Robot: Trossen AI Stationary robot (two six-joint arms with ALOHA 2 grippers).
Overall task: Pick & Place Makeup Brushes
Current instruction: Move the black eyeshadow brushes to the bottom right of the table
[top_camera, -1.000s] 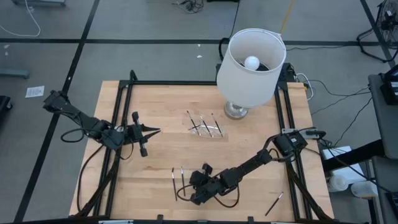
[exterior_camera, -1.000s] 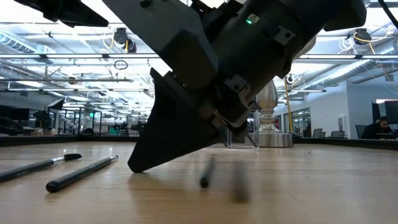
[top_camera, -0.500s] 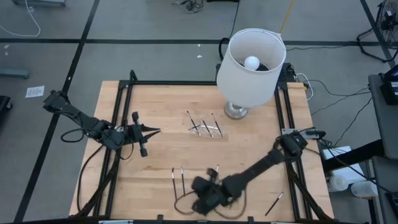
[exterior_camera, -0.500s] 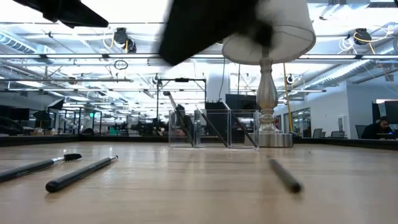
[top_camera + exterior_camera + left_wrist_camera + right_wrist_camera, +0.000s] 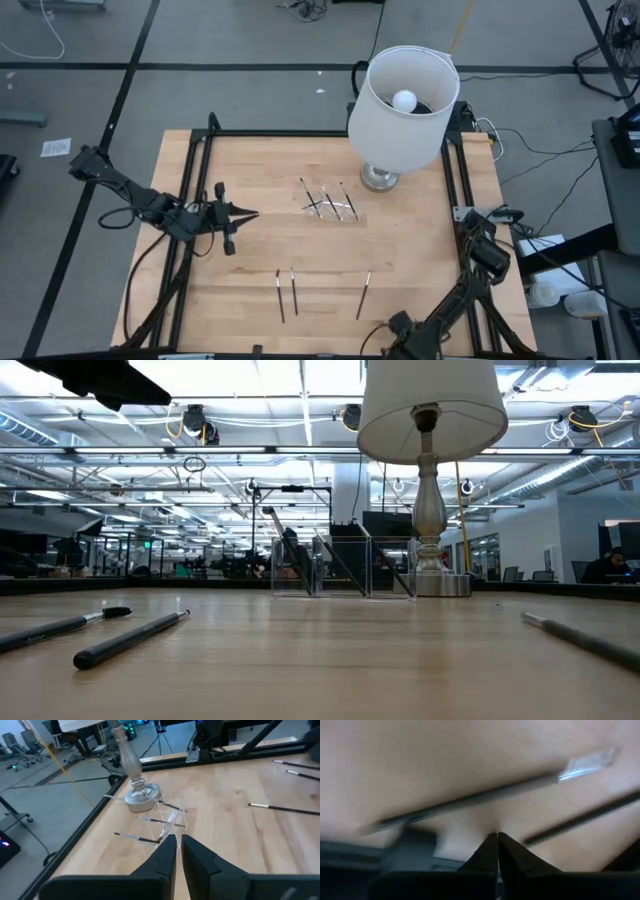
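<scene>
Left gripper (image 5: 250,212): fingers nearly together, empty, near desk's left edge.
Right gripper (image 5: 497,837): together, empty, front edge.
Makeup brushes (image 5: 364,295): four loose near front.

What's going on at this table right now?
A two-armed robot is sorting makeup brushes. Four brushes lie loose on the near part of the wooden table, and others stand in a clear holder by the lamp. The left pincer hovers empty left of the holder, nearly shut. The right pincer sits shut at the near edge, holding nothing.

Black jointed arms, looped black cables, tapered tool (image 5: 175,851) fingers, seemingly matte
</scene>
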